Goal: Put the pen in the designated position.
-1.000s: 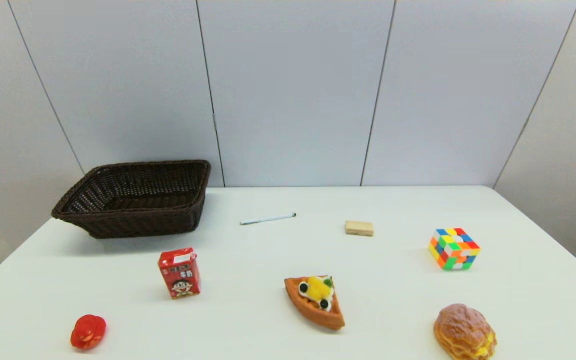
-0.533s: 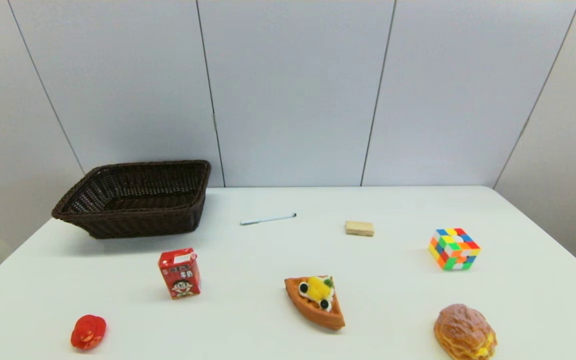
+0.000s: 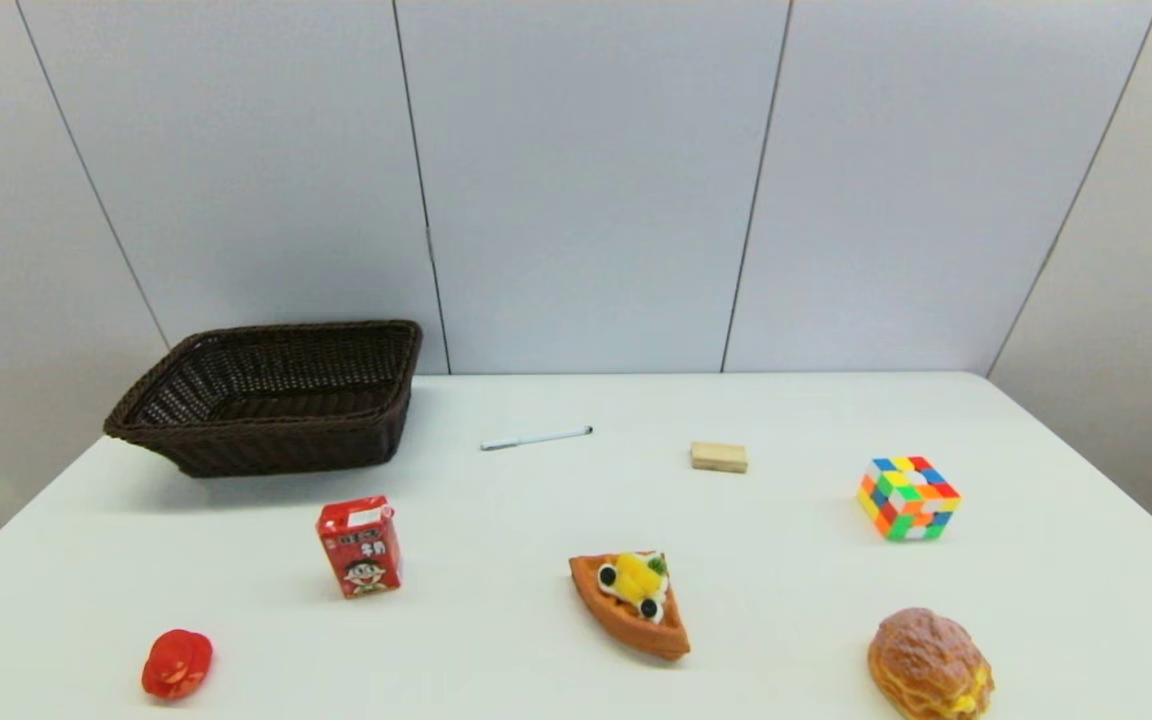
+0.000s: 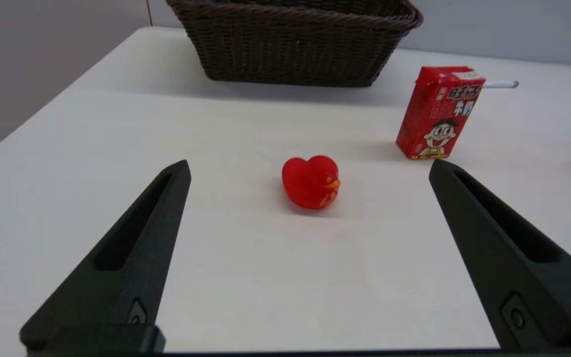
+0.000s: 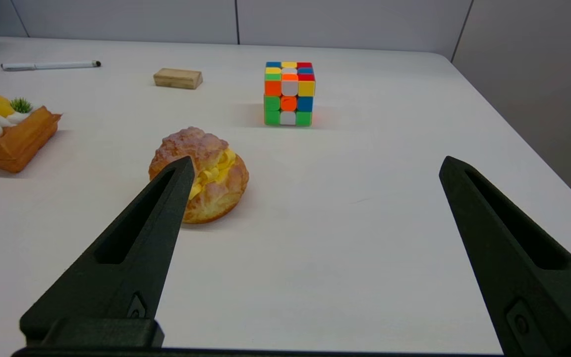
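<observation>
The pen, thin and white with a dark tip, lies flat on the white table toward the back, between the wicker basket and a small wooden block. It also shows far off in the right wrist view as the pen, and its tip end peeks from behind the carton as the pen. The designated position bears no mark that I can make out. My left gripper is open at the near left, facing a red duck. My right gripper is open at the near right, holding nothing. Neither arm shows in the head view.
A red drink carton, a waffle slice with fruit, a cream puff and a colourful cube stand on the table. The red duck sits near the front left. Grey wall panels close the back.
</observation>
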